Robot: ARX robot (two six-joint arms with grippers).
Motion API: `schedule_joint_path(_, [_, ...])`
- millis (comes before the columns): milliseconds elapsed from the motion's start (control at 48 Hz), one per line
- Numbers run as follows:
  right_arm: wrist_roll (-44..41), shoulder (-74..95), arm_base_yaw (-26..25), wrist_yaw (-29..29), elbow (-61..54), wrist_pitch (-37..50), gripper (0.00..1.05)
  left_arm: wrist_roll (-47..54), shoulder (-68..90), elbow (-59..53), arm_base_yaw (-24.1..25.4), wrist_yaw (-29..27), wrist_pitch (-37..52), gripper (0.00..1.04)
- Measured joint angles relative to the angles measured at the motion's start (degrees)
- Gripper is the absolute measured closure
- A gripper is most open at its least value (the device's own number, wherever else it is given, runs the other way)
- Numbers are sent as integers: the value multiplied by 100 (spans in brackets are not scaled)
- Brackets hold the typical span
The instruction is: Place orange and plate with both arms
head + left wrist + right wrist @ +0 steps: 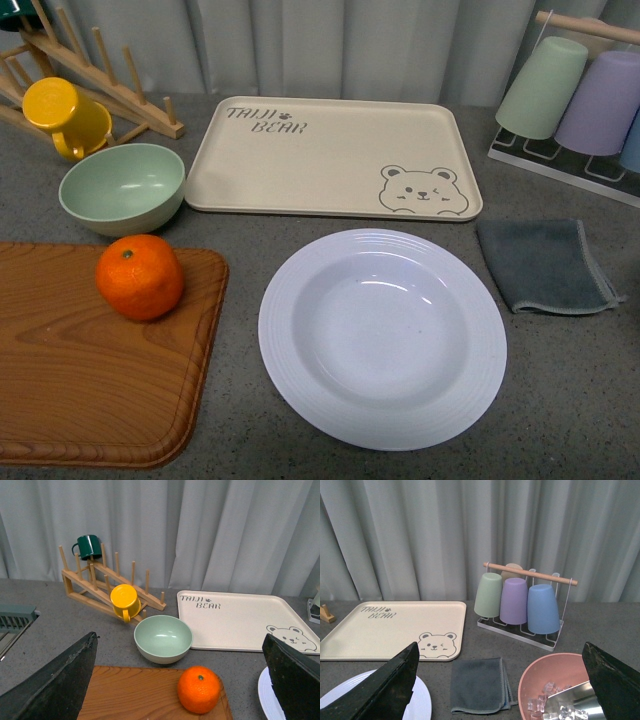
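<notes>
The orange (140, 277) sits on the right part of a wooden cutting board (90, 385) at the front left. The empty white plate (382, 337) lies on the grey counter, right of the board. Neither arm shows in the front view. In the left wrist view my left gripper (179, 636) is open and held back from the orange (199, 689), which lies between its dark fingers (60, 680); a sliver of the plate (265, 700) shows. My right gripper (500, 644) is open and empty, with the plate's edge (422, 700) beside one finger.
A beige bear tray (330, 155) lies behind the plate, a pale green bowl (122, 187) behind the board. A wooden rack with a yellow mug (65, 115) stands back left, a cup rack (590, 100) back right. A grey cloth (545, 265) lies right; a pink bowl of ice (555, 680) beside it.
</notes>
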Motion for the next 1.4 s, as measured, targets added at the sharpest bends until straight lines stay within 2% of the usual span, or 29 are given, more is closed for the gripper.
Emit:
schedule_joint_path(1167, [0, 0, 0, 0, 0, 0, 9, 0, 0, 0, 0, 0, 0, 6])
schedule_joint_path(1188, [0, 0, 0, -2, 0, 0, 9, -74, 48, 15, -94, -208, -76, 6])
schedule_joint_path(1229, [0, 0, 0, -2, 0, 0, 9, -337, 232, 81, -382, -1241, -374, 6])
schedule_joint_path(1271, [2, 0, 0, 13, 0, 0, 9, -496, 374, 87, -509, -1757, -549, 6])
schedule_joint_path(1312, [0, 0, 0, 15, 0, 0, 9, -767, 673, 140, -487, -1768, -684, 6])
schedule_joint_path(1396, [2, 2, 0, 22, 0, 0, 9, -1051, 2638, 577, -457, -1558, 1274, 6])
